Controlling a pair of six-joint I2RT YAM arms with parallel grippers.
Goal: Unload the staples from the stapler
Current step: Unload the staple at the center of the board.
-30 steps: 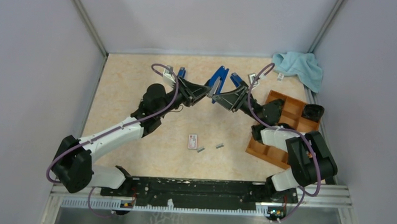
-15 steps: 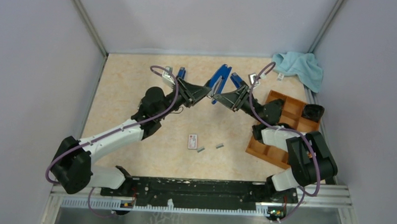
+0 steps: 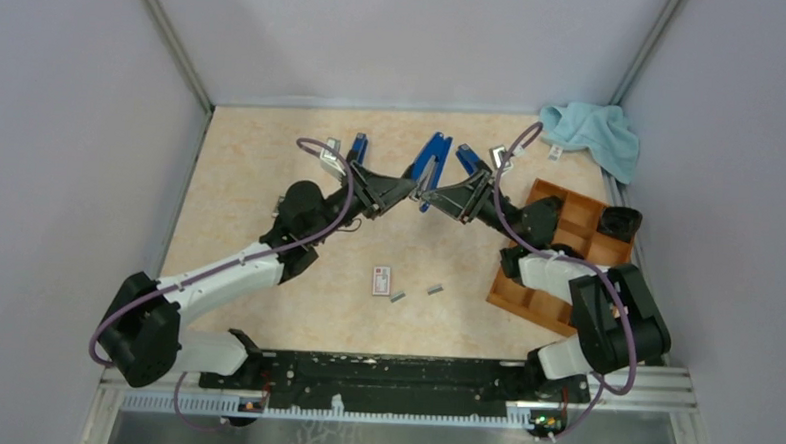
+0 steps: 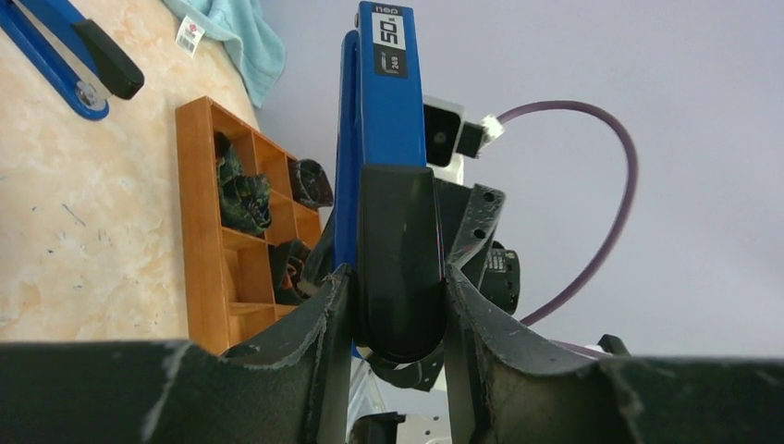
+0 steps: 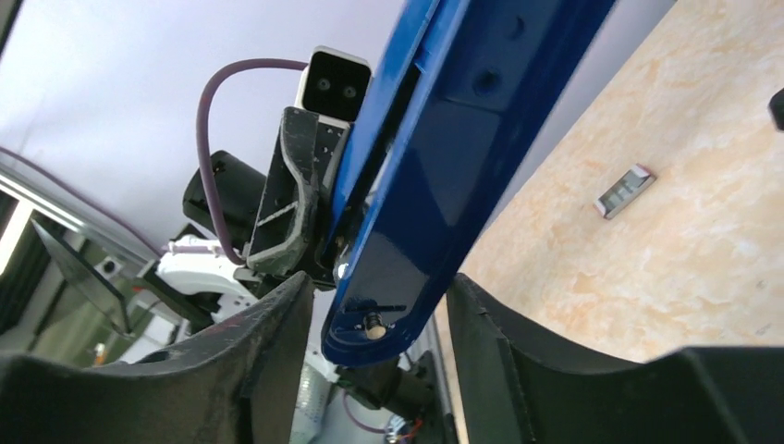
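A blue stapler is held up off the table between my two grippers. My left gripper is shut on the stapler's black end, with both fingers pressed against it. My right gripper is open and straddles the front end of the stapler's blue base, leaving a small gap on each side. Two short grey strips of staples lie on the table nearer the bases. One strip of staples also shows in the right wrist view.
A small white box with a red label lies beside the strips. A wooden compartment tray with dark items stands at the right, with a light blue cloth behind it. A second blue stapler lies on the table beyond.
The right gripper's jaws have come in closer around the stapler's blue end. The left arm has drawn slightly nearer, still gripping the stapler. The strips on the table have not moved.
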